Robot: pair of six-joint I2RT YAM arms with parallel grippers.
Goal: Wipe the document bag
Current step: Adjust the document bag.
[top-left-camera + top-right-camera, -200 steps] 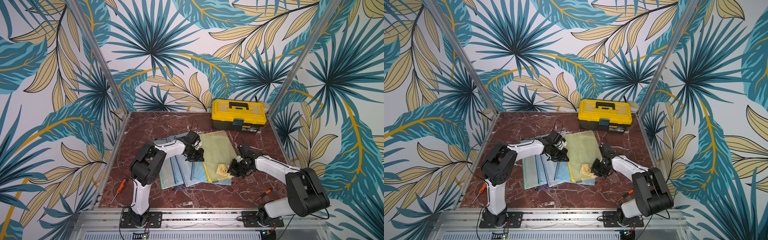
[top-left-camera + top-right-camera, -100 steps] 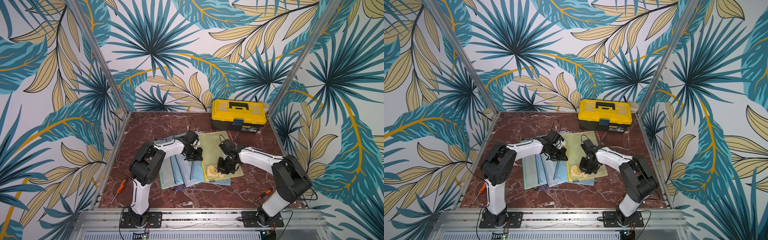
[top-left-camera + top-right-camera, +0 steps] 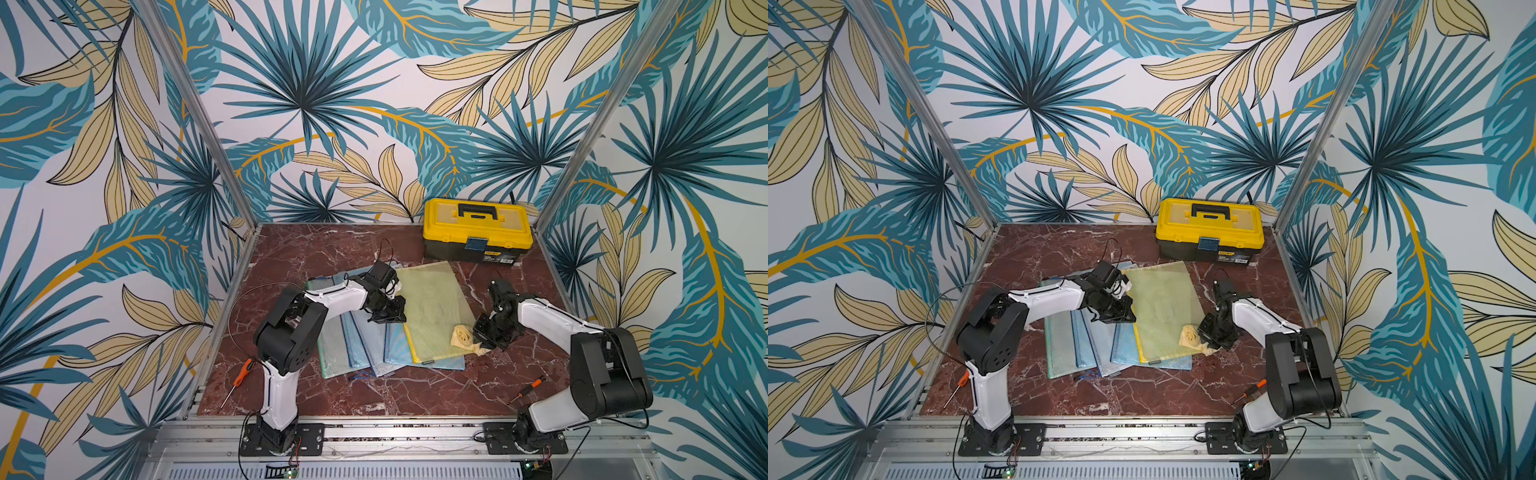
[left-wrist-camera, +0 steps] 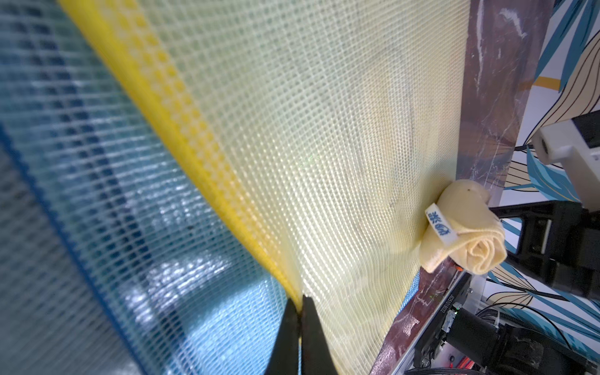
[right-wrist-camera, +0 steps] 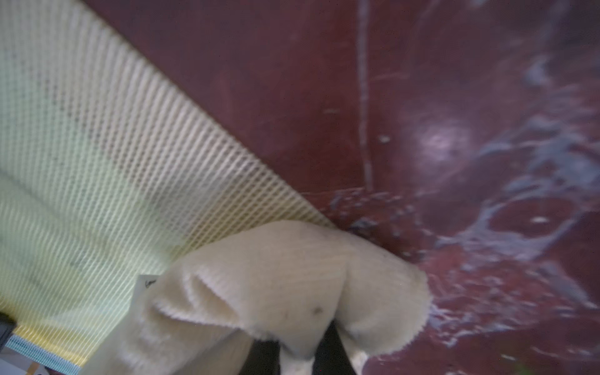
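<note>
Left hand (image 4: 300,316) pinched shut on bag (image 3: 432,309), left edge, likely anchoring it against drag. Right hand (image 3: 480,340) closed on cloth (image 3: 461,336) at right near edge, seemingly ready for wiping stroke.

Walls (image 3: 374,83) papered with teal and tan palm leaves close in three sides. Slim metal posts (image 3: 197,112) stand at the back corners of the red marble tabletop (image 3: 324,249).

Yellow toolbox (image 3: 477,230) at back, orange screwdriver (image 3: 242,372) near front edge, second screwdriver (image 3: 533,384) opposite, marble tabletop (image 3: 316,249)
</note>
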